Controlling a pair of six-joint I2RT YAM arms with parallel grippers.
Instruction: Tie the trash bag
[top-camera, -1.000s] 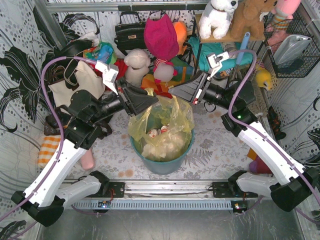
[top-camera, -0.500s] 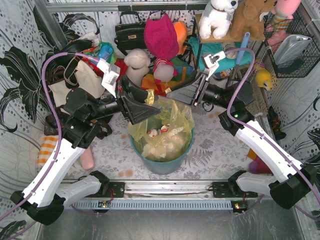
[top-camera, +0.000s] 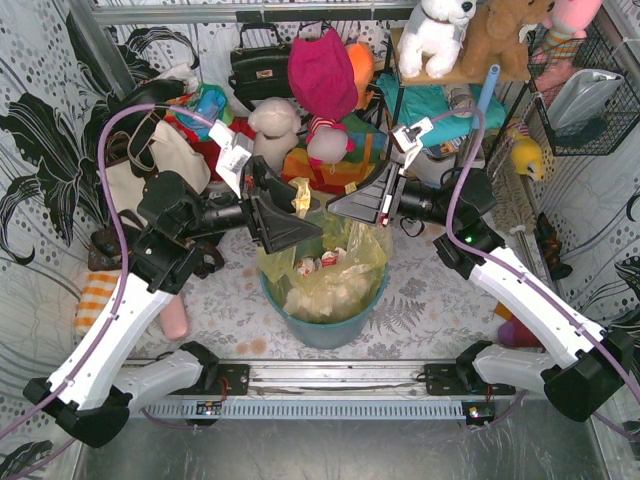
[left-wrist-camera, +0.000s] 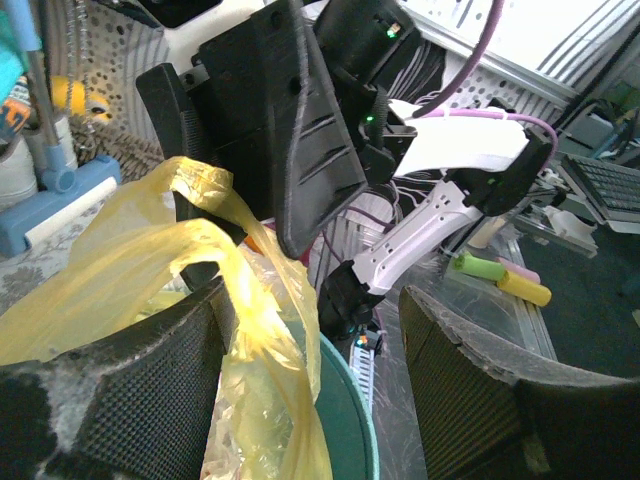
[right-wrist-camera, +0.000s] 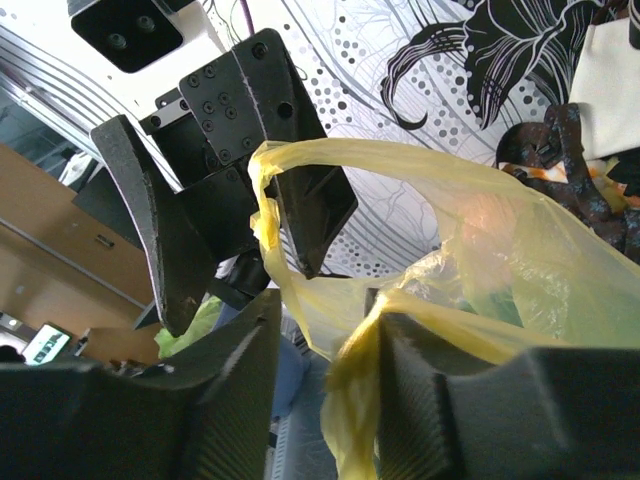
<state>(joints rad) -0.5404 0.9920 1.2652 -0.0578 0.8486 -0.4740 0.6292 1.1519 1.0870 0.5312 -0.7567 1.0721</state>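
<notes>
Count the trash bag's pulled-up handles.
2: one handle looped by the left gripper, the other handle passing through the right gripper. More may be hidden.

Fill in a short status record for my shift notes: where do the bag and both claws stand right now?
Bag: yellow trash bag sits in the teal bin, white paper inside, top untied
Left claw: open, a bag strip draped against one finger
Right claw: a bag strip runs between its fingers; grip unclear
Position: both claws face each other above the bag's mouth
Knot: none seen
</notes>
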